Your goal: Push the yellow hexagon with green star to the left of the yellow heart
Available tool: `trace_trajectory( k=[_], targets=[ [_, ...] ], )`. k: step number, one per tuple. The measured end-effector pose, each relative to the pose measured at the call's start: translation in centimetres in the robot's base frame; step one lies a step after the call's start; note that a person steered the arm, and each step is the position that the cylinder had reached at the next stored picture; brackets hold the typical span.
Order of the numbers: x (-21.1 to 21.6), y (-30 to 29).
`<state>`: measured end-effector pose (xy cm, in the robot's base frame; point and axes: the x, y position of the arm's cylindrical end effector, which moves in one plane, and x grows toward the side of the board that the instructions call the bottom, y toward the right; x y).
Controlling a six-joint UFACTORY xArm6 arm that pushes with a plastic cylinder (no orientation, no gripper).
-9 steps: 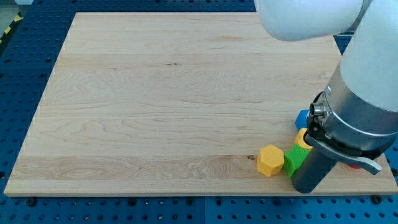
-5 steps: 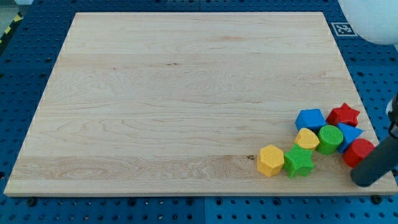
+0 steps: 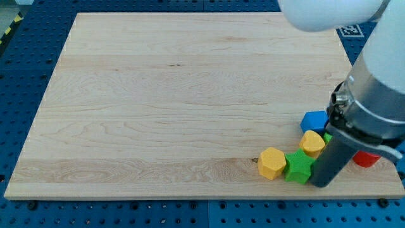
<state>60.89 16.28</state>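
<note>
Blue pegboard bench all round, pale wood tabletop (image 3: 158, 95) on it, mostly bare; all blocks bunched at the view's bottom right. No gripper on this rig, so nothing to open or close, just a dark rod; my tip (image 3: 319, 185) sits down on the wood, touching or just beside the right flank of the green star (image 3: 298, 166). Yellow hexagon (image 3: 272, 163) lies directly left of the star, the two touching, near the tabletop's bottom edge. Yellow heart (image 3: 312, 143) is just above-right of the star, seems to touch it. So hex + star already sit lower-left of the heart; judgement: they need to go up and left a bit to line up properly. Handling, judged: small printed plastic pieces, light, rigid, ribbed faces, will slide easily on smooth wood and may spin if pushed off-centre; star points give poor flat contact. No grasp possible; best contact looks like the star's right or lower-right side, pushing through its centre toward the hex so the pair moves as one. Around: blue block (image 3: 314, 120) above the heart, red block (image 3: 366, 158) right of the rod, a sliver of green behind the arm, shape can't tell. Arm body hides the rest of the cluster. Risks: heart dragged along w/ the star; bottom edge close
</note>
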Motion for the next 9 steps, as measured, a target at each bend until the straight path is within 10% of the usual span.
trace_trajectory(
  k=[9],
  targets=[
    [-2.4, -13.1]
  ],
)
